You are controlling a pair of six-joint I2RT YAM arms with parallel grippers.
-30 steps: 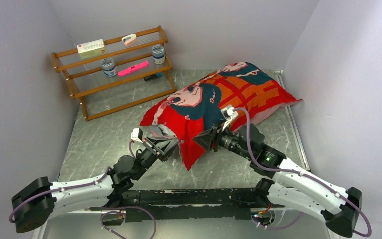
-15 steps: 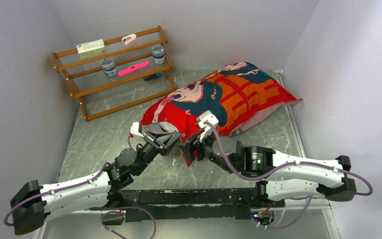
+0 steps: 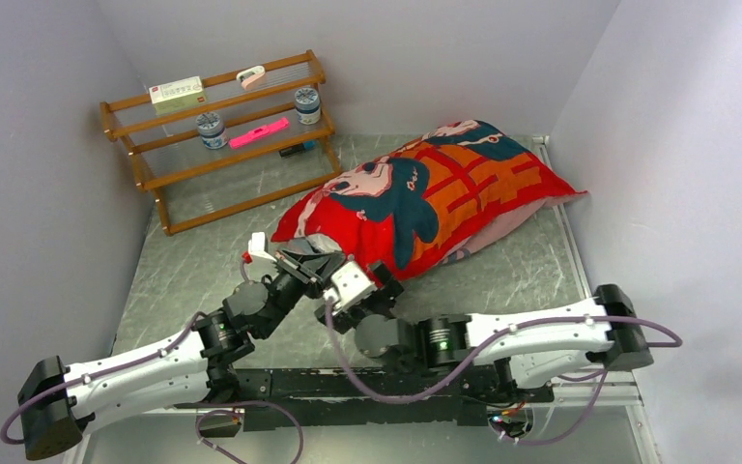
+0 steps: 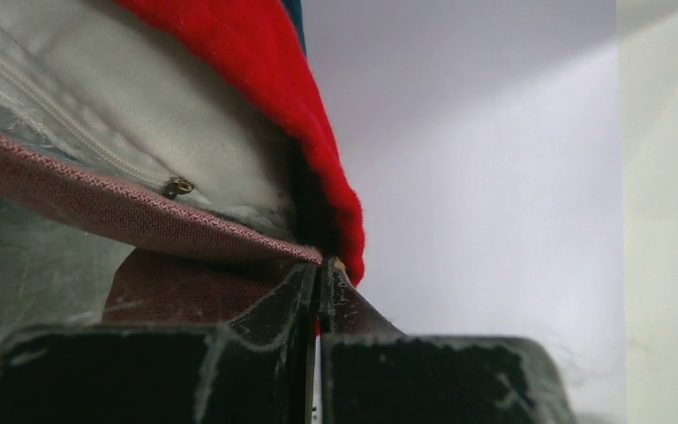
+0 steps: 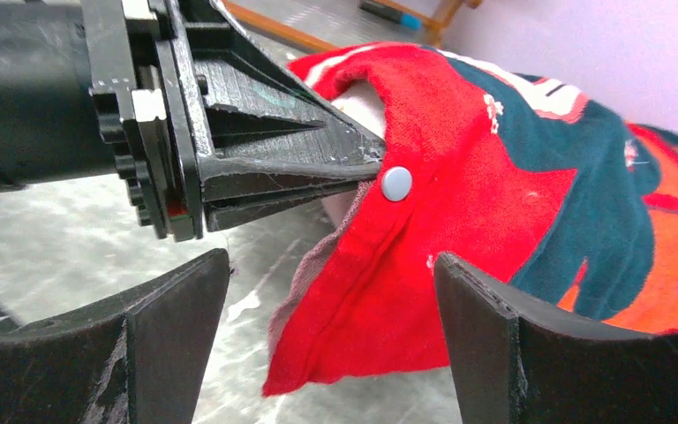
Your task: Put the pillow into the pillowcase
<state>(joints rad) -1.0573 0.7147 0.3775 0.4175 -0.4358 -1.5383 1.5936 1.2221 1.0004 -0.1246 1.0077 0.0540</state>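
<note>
Red cartoon-printed fabric pillowcase (image 3: pixel 444 188): its loose flap lies just ahead of our wide-spread right gripper (image 5: pixel 331 265); our left gripper (image 4: pixel 320 269) pinches the hem.

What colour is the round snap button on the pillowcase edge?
Pale grey; the snap button shows best in the right wrist view.

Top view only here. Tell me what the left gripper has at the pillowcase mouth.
Observer: Left wrist view: the left gripper is shut on the red hem of the pillowcase.
Operator: Report the right gripper.
Observer: Its wrist view shows the right gripper open, the pillowcase's red corner hanging between its jaws.
Operator: Check the pillow.
Observer: Left wrist view: the white pillow, its zipper showing, sits inside the opening.
</note>
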